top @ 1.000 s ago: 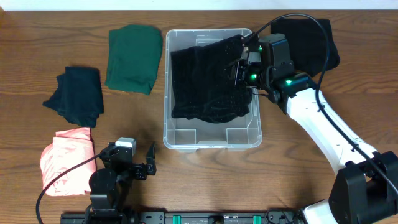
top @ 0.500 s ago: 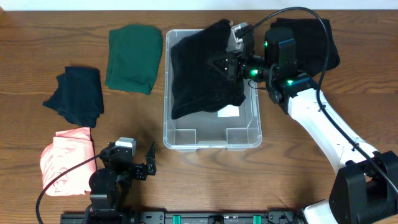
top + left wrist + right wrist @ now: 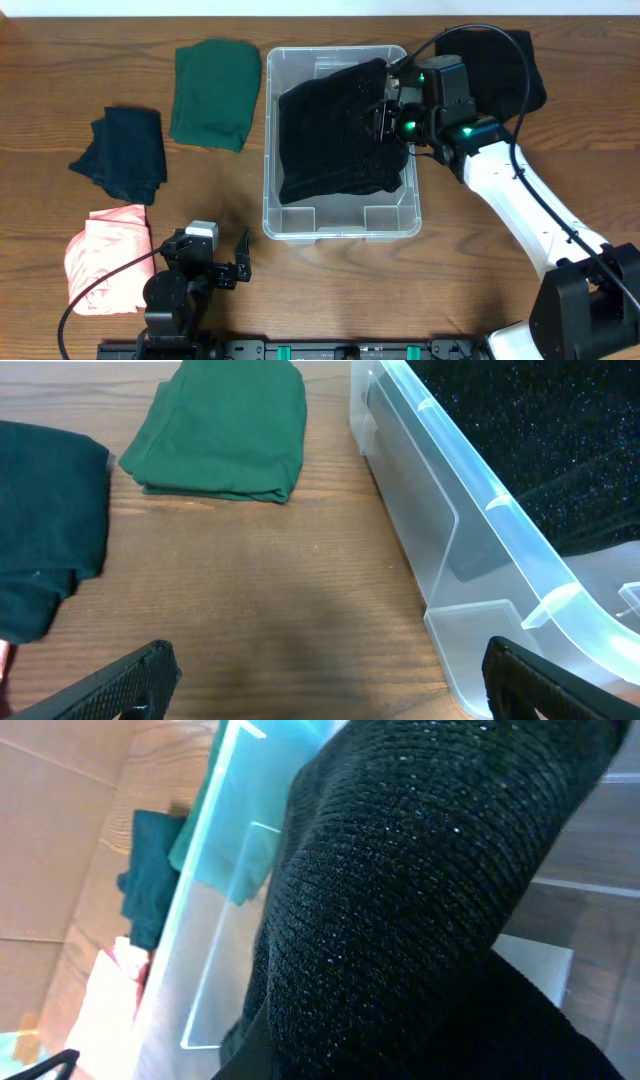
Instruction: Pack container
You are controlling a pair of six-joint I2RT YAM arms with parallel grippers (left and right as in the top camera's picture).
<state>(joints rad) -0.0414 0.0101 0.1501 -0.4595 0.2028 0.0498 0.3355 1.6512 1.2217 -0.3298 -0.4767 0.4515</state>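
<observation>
Holding black knit garment (image 3: 335, 140) inside container (image 3: 343, 233), mid-desk (image 3: 60, 60): right gripper (image 3: 385, 115), clenched on the fabric's edge. Left gripper (image 3: 330, 660): spread wide, empty, front-left of container.

Stretched from the near right corner with the right gripper (image 3: 385, 118) clamped in a black garment (image 3: 330, 130); folded low at near left, left gripper (image 3: 327, 660) spread wide.
</observation>
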